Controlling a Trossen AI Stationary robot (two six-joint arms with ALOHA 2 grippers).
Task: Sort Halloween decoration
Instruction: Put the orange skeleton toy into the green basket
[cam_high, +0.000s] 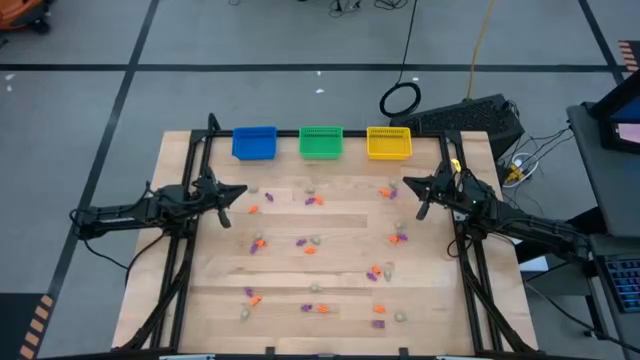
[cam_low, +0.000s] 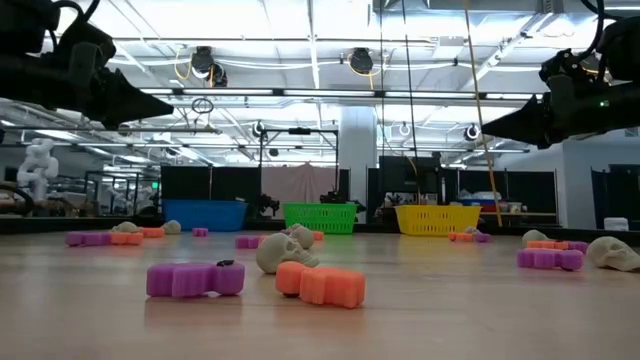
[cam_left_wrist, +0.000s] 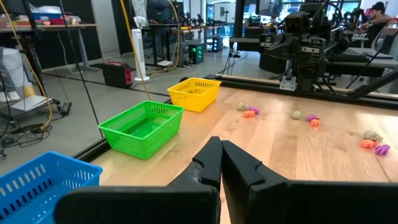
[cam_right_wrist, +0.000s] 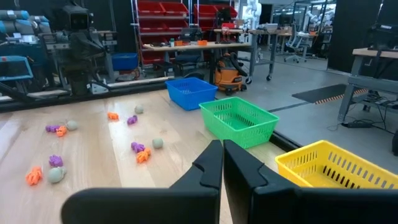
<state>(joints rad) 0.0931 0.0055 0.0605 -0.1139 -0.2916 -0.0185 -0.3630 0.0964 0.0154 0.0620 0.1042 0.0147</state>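
The Halloween decoration is many tiny purple, orange and pale trinkets strewn flat over the wooden table (cam_high: 340, 215). In the low view a purple piece (cam_low: 195, 279), an orange piece (cam_low: 322, 285) and a pale skull (cam_low: 283, 252) lie nearest. My left gripper (cam_high: 243, 190) (cam_left_wrist: 219, 142) hangs shut and level above the table's left side, with nothing between its fingers. My right gripper (cam_high: 406, 183) (cam_right_wrist: 221, 144) hangs shut and level above the right side, also holding nothing. Both point toward the table's middle, well above the trinkets.
A blue bin (cam_high: 255, 143), a green bin (cam_high: 321, 141) and a yellow bin (cam_high: 389, 142) stand in a row along the table's far edge. A black frame (cam_high: 190, 215) runs along the left and right sides, under the arms.
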